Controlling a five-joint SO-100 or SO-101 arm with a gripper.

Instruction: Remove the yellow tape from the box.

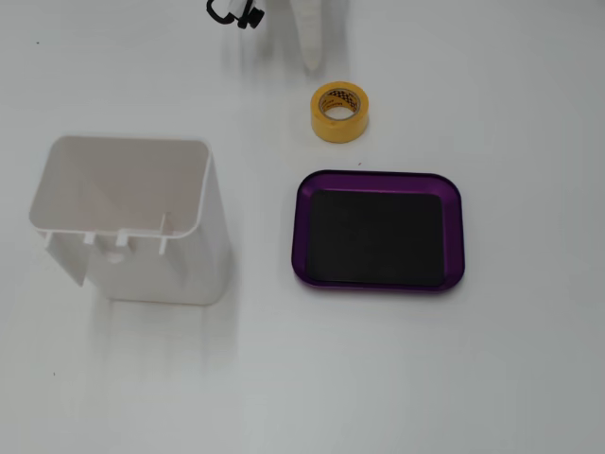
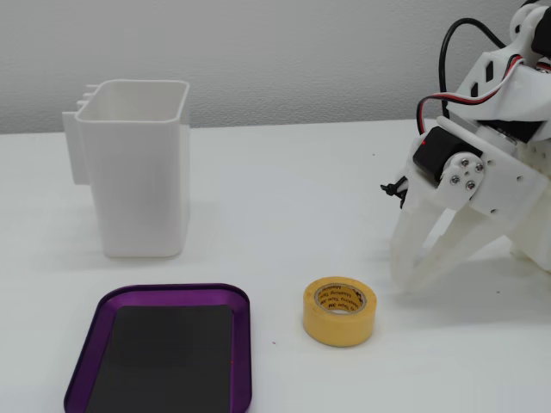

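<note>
The yellow tape point(image 1: 340, 113) lies flat on the white table, outside the purple box point(image 1: 454, 236) and just beyond its far rim in a fixed view. It also shows in a fixed view point(image 2: 340, 311) to the right of the box point(image 2: 244, 344). The box's black floor is bare. My white gripper point(image 2: 411, 286) stands to the right of the tape, its fingertips down at the table and meeting, holding nothing. Only its tip point(image 1: 312, 62) shows at the top edge of a fixed view, a short way from the tape.
A tall white plastic bin point(image 1: 142, 255) stands upright left of the box in a fixed view; it also shows behind the box in a fixed view point(image 2: 142, 189). The arm's body and cables point(image 2: 491, 129) fill the right side.
</note>
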